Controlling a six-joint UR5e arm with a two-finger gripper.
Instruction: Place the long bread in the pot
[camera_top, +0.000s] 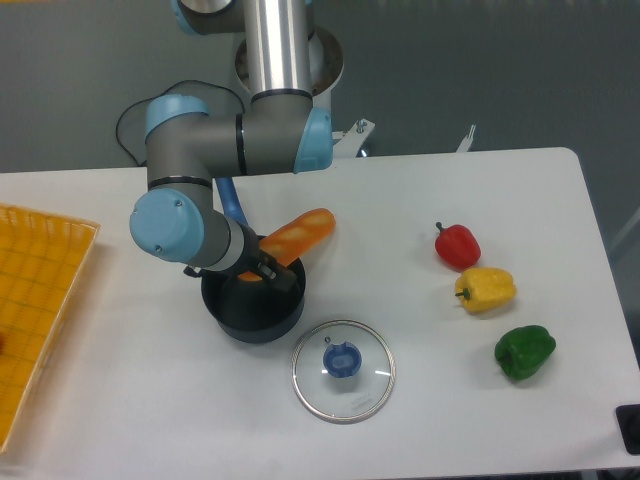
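Bread (296, 232): low end in pot (254, 312), long axis rising far-right over the rim.
Gripper (262, 272): at low end; grip state not discernible.

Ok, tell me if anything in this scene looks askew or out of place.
The long bread does not sit inside the pot: it lies tilted across the rim, its upper end sticking out to the right. The gripper is at its lower end. The glass lid lies off the pot on the table.
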